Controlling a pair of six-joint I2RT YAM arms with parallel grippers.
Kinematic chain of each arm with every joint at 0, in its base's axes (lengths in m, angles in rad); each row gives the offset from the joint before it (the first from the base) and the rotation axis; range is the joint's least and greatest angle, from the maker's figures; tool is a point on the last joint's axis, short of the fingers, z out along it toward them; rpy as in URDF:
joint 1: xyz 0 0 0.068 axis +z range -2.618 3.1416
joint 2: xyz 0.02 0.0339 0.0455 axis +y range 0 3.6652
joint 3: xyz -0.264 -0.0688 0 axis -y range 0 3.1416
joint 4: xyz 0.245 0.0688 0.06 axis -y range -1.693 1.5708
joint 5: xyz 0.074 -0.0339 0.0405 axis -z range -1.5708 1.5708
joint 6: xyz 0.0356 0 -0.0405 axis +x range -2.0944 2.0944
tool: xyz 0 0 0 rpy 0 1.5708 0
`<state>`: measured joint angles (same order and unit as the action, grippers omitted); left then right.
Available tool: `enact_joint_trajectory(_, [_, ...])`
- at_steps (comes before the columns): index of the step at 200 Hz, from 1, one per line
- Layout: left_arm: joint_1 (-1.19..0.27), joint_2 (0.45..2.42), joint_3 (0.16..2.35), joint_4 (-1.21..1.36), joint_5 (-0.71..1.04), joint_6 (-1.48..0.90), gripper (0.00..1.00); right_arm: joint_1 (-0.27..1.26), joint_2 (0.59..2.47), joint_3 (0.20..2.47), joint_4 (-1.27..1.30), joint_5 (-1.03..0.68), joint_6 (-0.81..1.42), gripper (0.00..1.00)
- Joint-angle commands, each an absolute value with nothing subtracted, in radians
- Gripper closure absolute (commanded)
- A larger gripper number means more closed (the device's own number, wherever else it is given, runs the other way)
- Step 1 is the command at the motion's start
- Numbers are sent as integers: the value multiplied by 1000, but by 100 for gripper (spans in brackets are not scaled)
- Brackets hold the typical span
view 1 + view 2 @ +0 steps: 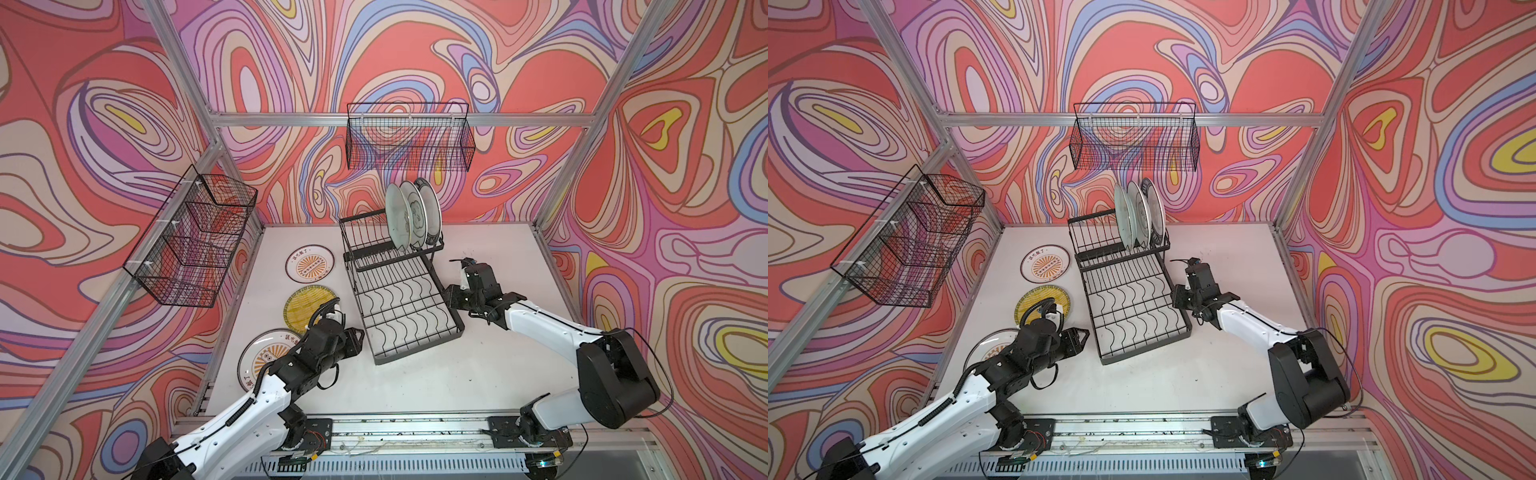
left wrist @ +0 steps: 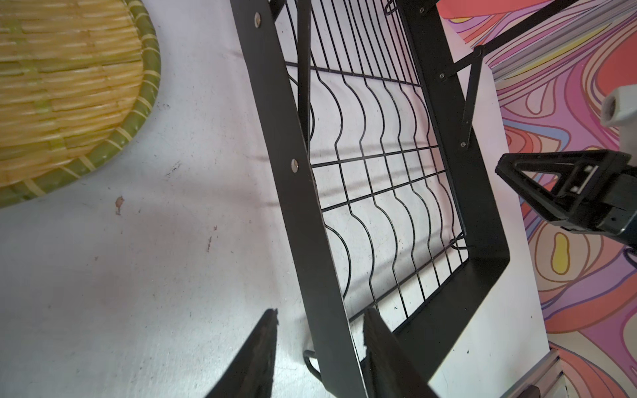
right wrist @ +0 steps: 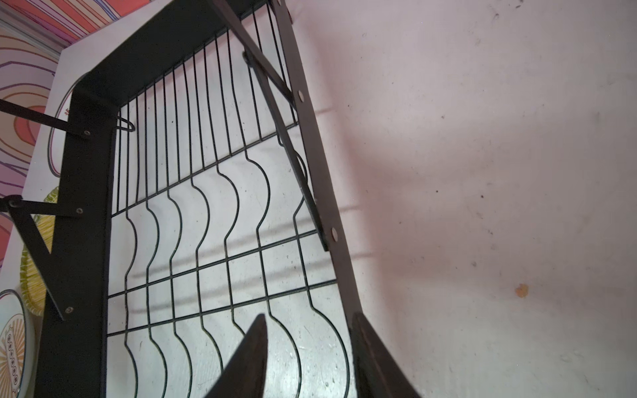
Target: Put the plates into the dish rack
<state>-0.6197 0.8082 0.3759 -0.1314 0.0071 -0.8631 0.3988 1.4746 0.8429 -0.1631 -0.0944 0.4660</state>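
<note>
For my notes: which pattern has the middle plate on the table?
Plate: yellow weave, green rim; left wrist view.

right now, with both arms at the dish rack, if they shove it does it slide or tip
Probably stiff: the dish rack is metal bar and wire, so it should slide as one piece. Likely top-heavy at the back, where three plates stand on edge in the raised tier; a jerk might rattle or tip them.

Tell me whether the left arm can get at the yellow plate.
Probably yes. The yellow plate lies flat on the table with nothing on it, right beside the left gripper. Its partly closed jaws straddle the rim of the rack, so it would have to back off first.
</note>
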Motion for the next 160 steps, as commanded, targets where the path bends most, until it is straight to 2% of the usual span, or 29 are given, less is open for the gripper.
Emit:
enact_joint_trajectory(1, [-614,820,361,-81,21,-881,56,396,1494,845,-143,-86,477,60])
enact_joint_trajectory(92, [-614,841,357,-49,32,-885,56,396,1508,842,-153,-52,510,68])
enact_joint_trajectory(160, [-614,844,351,-43,44,-884,56,397,1510,840,-152,-53,514,69])
